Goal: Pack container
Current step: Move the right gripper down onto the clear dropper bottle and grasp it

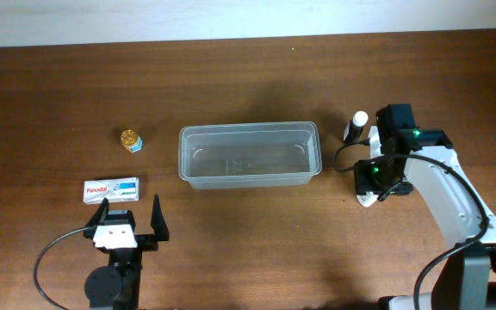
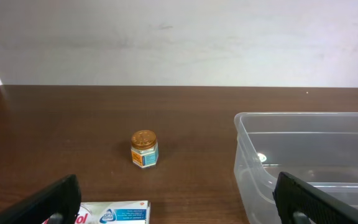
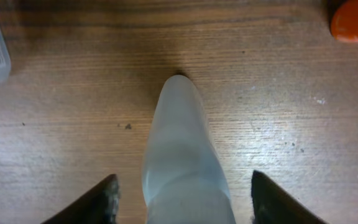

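Surface [image 1: 248, 69]: dark brown wood grain, running back to a pale wall along the far edge.
Small jar [image 1: 130, 139]: gold lid and blue-and-white label, upright at the far left, standing alone and well apart from the tub.
Box [image 1: 111, 190]: a white and blue carton with red lettering, lying flat nearer than the jar. The left wrist view cuts it off at the bottom edge, so only part of the lettering shows.
Left gripper [image 1: 130, 207]: jaws spread wide with nothing between them, raised at the near left, just behind the box.
Container [image 1: 248, 155]: a clear tub in the middle of the surface, long side running left to right, upright and empty. It sits between the small jar on the left and the right arm on the right. The left wrist view shows only its left end, and one corner shows at the upper left of the right wrist view.
White-capped bottle [image 1: 357, 126]: dark body, just right of the container's far right corner, partly covered by the right arm. I cannot tell whether it is upright or tilted.
Right gripper [image 3: 184, 180]: a finger on either side of a pale shape with a gap on each side, so not clamped on it. From overhead the arm hides its fingertips.
Pale shape [image 3: 182, 143]: whitish, translucent and rounded, tapering away from the camera. I cannot tell whether it is the white-capped bottle.
Orange thing [image 3: 356, 22]: cut off at the top right corner of the right wrist view and not identifiable.
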